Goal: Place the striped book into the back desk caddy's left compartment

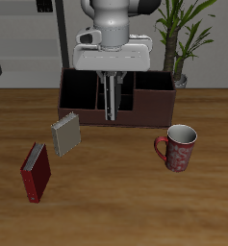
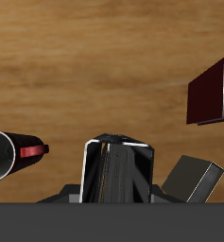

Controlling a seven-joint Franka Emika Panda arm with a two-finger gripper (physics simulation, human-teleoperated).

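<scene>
Clamped in the gripper (image 1: 108, 85), the striped book (image 2: 118, 170) shows edge-on in the lower middle of the wrist view, its pale covers framing a dark middle, so the jaws are closed on it and the pick-up part of the job looks done. From the outside view the book (image 1: 109, 106) hangs upright, long side vertical, clear of the table and in line with the caddy (image 1: 149, 108), about at its middle dividers. Its lower end shows against the caddy's front wall, and I cannot tell from these views whether it is over the box or just in front of it. The left compartment (image 1: 79, 88) lies to one side of where the book hangs, open and black-lined, with nothing visible inside it. So what remains, as I judge it, is the carry sideways until the book is over that end section, a descent between its walls, and the release. The book being held upright should suit a drop into a deep section, provided that it clears the divider next to the small cells. On the table in front, the grey book (image 1: 65, 133) and the red book (image 1: 36, 171) lie apart from each other, and a patterned mug (image 1: 178, 146) stands well off on the other side, none of them near the path.
</scene>
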